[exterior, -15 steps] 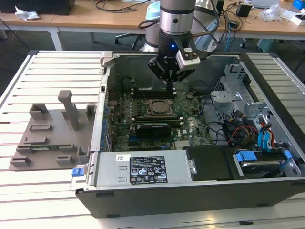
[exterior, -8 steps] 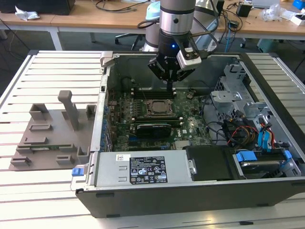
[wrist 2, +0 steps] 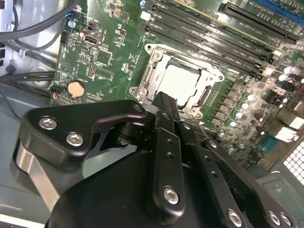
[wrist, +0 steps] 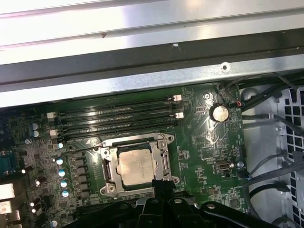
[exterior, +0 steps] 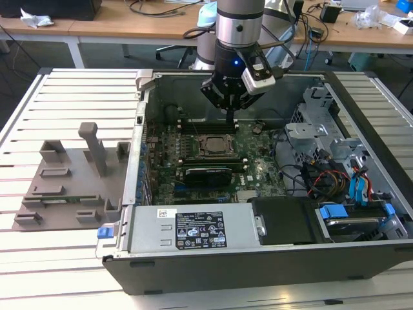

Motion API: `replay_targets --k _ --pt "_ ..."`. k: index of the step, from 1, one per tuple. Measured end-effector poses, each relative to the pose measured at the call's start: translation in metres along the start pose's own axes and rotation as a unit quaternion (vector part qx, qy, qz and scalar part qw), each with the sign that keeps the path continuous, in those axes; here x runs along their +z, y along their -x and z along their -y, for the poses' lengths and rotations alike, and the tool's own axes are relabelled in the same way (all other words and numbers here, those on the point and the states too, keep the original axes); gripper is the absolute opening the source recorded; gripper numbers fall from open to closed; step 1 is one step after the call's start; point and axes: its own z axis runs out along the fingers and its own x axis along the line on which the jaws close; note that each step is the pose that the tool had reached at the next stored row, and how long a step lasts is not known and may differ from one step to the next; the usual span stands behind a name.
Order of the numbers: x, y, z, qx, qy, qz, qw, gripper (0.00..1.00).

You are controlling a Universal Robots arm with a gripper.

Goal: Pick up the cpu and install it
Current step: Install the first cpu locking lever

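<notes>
We see one cpu (wrist: 137, 166) lying flat in the motherboard's socket (wrist: 107, 167), its pale top framed by the metal bracket, so we judge it already seated. The gripper (wrist 2: 164, 102) hangs just above the socket's edge in the second wrist view, fingers (wrist 2: 166, 118) pressed together and holding nothing. Beyond the socket we count four memory slots (wrist: 116, 118) and one coin battery (wrist: 219, 113). Left of the computer case (exterior: 258, 258), one grey fixture plate (exterior: 64, 187) rests on the slatted table.
</notes>
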Motion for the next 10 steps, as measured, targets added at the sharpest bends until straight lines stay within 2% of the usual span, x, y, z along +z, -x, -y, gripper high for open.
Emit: replay_targets --k 10 --pt "0.0 0.0 0.0 -0.014 0.0007 0.0008 0.9999 0.11"
